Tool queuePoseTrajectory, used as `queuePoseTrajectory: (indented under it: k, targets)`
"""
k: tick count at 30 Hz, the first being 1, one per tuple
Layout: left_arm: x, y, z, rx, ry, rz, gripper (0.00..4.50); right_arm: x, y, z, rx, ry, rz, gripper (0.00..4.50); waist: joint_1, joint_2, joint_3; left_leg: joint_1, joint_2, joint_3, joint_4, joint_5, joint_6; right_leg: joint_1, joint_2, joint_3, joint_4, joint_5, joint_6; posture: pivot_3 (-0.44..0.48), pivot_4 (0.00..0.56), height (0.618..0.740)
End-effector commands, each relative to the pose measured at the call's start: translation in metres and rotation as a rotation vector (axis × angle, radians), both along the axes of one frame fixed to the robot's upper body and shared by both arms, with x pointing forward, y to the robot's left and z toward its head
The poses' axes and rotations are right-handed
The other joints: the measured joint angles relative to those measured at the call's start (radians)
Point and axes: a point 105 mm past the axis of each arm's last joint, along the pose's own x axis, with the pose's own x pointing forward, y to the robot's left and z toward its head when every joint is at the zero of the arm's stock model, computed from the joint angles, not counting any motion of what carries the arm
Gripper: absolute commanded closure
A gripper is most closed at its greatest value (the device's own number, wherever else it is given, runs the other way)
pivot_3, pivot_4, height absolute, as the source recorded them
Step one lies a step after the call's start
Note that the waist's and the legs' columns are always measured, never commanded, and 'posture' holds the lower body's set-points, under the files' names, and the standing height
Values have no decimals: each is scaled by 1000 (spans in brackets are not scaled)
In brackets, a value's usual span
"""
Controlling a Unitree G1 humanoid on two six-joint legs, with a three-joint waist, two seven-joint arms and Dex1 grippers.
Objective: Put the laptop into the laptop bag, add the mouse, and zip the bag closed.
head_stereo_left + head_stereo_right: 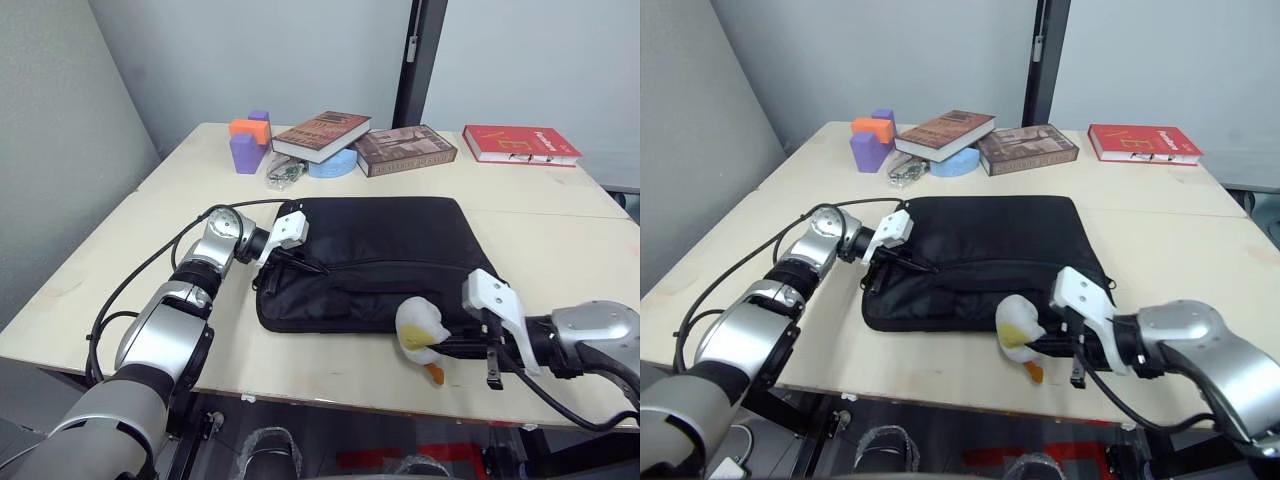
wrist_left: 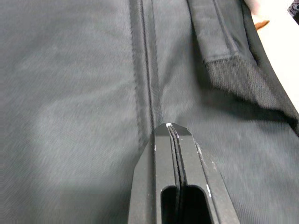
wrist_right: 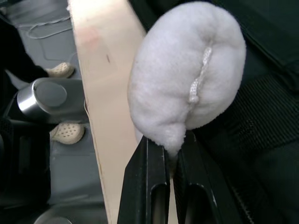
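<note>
Pale wood tops the bench (image 1: 560, 250), which stands before grey walls with a dark upright post behind its far edge. On it the laptop bag (image 1: 390, 250) lies flat, black fabric, near the front edge at the middle. The zip line runs across its upper face.

The left hand (image 1: 272, 252) reaches in from the robot's left, forearm low over the bench, its tip at the bag's left end by the zip. In the left wrist view its two black fingers (image 2: 187, 154) are pressed together, with nothing showing between them.

The right hand (image 1: 1065, 345) comes in from the robot's right along the front edge, level with the bench top. It grips a small white plush toy (image 1: 420, 328) with a yellow and orange part; the fingers (image 3: 149, 182) close on the toy's lower tip, and the toy rests against the bag's front right corner.

At the far side lie three books: one brown (image 1: 322, 134), one dark (image 1: 404, 150), one red (image 1: 520, 144). Near them sit two purple blocks (image 1: 246, 152), one orange block (image 1: 250, 128) and a light blue disc (image 1: 334, 164) under the brown book.
</note>
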Motion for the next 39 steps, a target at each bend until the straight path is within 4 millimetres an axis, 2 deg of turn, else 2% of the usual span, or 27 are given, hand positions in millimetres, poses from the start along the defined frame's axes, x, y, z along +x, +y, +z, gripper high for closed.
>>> queuePoseTrajectory:
  k: [1,8,13,16,20,23,29,35,39]
  targets:
    - [-9,22,-38,152,113,45,4500,-9,3,19,16,-64,23,4464,-1,1,-1,0,0,0,0,0,0,0,0,0,0,0,0,0,150,730]
    - [-9,16,-37,142,110,31,4500,-11,14,11,31,-48,27,4464,-5,2,-1,1,0,0,-1,0,0,1,0,0,0,0,1,0,150,730]
    - [-10,8,-24,93,85,-24,4500,-10,25,-3,79,11,24,4464,-8,2,-2,3,0,0,-2,0,0,2,0,-1,0,-1,1,0,150,730]
    - [-9,0,-12,48,72,-46,4500,-5,21,-12,47,17,-5,4464,-9,2,-2,3,0,0,-2,0,0,2,0,-1,-1,-1,1,0,150,730]
    - [-11,-13,8,-8,45,-85,4500,-5,19,-3,91,34,0,4464,-9,2,-1,1,0,0,-2,0,0,2,-1,-1,-2,-1,2,0,150,730]
    - [-15,-22,18,-43,44,-116,4500,-4,16,-5,70,34,5,4464,-10,2,-1,-2,0,-1,-3,0,0,1,-1,-3,-6,0,2,0,150,730]
    - [-24,-30,18,-70,77,-150,4500,-5,18,-6,83,52,11,4464,-17,2,0,-8,1,-1,-5,0,0,-4,1,-5,-7,0,2,0,150,730]
    - [-37,-31,3,-63,142,-172,4500,-11,16,-2,96,102,15,2435,-20,2,0,-7,1,-1,-4,0,0,-3,1,-5,-7,0,2,0,150,730]
    - [-40,-21,-23,52,114,-186,4500,-14,13,16,136,98,14,1098,-17,2,0,-7,1,-1,-4,0,0,-2,1,-4,-7,0,2,0,150,730]
